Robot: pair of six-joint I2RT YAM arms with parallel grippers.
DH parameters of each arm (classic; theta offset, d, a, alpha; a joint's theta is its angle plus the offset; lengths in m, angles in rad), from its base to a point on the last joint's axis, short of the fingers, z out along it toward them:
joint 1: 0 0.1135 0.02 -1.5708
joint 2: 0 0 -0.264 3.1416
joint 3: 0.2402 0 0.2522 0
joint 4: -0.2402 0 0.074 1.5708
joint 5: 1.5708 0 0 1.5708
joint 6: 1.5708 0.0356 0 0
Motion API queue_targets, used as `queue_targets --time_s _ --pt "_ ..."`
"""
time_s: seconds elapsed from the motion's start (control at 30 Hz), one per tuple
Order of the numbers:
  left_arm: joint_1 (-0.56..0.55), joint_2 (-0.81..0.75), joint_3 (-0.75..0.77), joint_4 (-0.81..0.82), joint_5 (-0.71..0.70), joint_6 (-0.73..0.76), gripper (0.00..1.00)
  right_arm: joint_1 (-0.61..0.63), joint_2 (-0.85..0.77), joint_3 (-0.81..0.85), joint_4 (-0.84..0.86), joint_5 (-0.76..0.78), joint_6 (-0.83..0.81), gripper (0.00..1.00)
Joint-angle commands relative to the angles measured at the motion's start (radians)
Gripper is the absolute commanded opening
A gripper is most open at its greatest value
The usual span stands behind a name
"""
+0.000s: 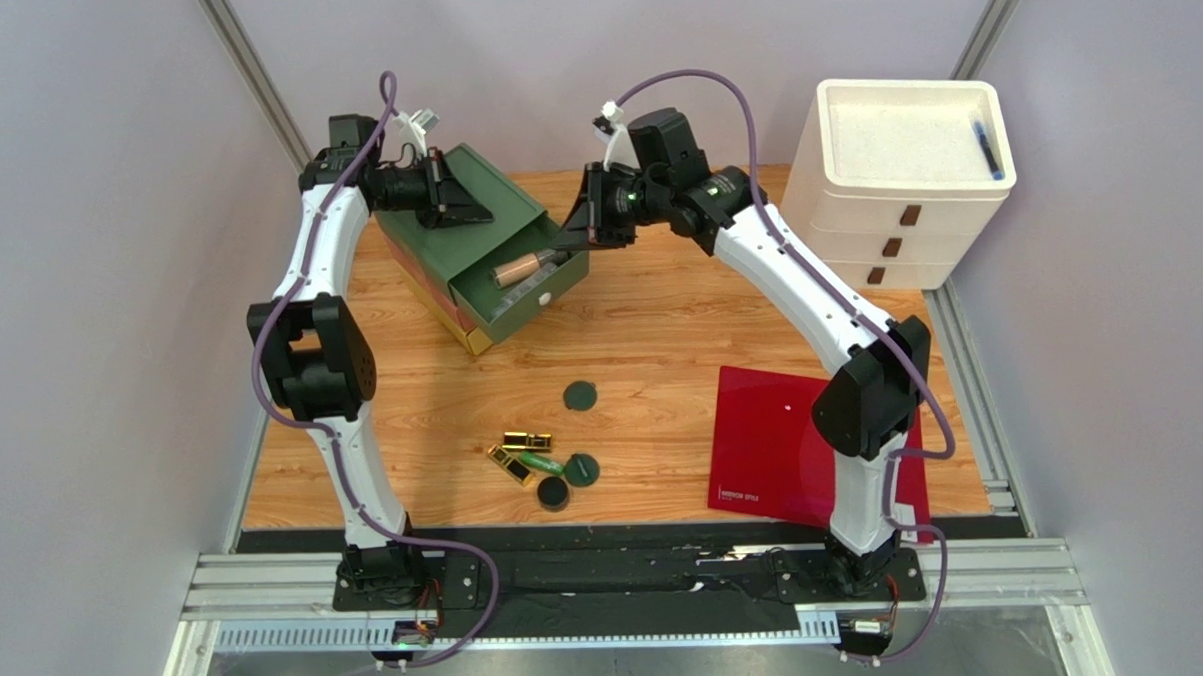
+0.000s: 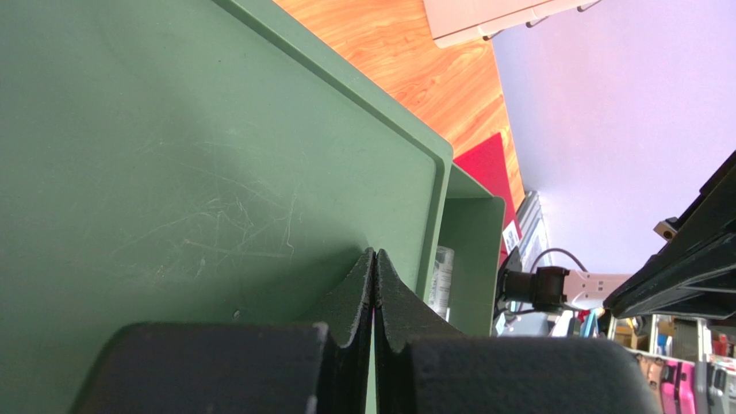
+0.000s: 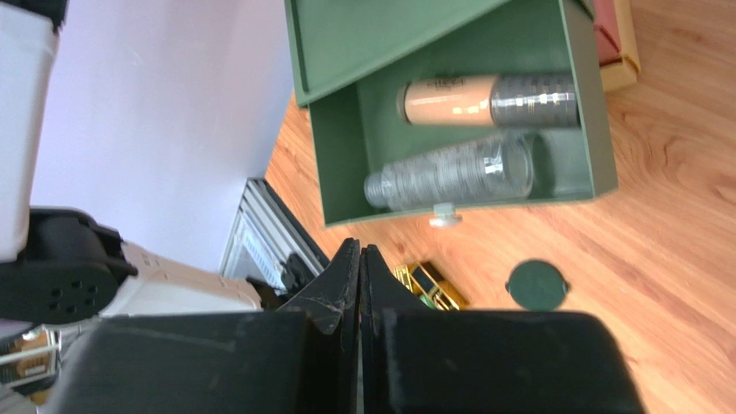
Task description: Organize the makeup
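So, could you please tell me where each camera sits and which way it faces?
Top: fixed above and behind the bases, looking down on the table; left arm and right arm show whole.
Left wrist: on the left arm, looking past the shut left claw across the top of the green box.
Right wrist: on the right arm, looking down past the shut right claw into the open drawer holding a beige tube and a clear tube.
Shared: top and right wrist both show the drawer and beige tube.

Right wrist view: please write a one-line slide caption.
Shut right pincer near open green drawer holding beige tube and clear tube.
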Motion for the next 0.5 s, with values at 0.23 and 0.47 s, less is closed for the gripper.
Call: queue_targets --time_s 0.23,0.47 --pt "-0.005 0.111 -0.054 -0.125 -0.262 0.102 0.00 0.039 0.038 -0.037 -0.327 -0.052 -0.307 0.00" --pt "-0.005 0.105 -0.066 -0.130 -0.265 0.109 0.00 0.113 0.140 0.041 -0.341 0.131 -0.304 0.00"
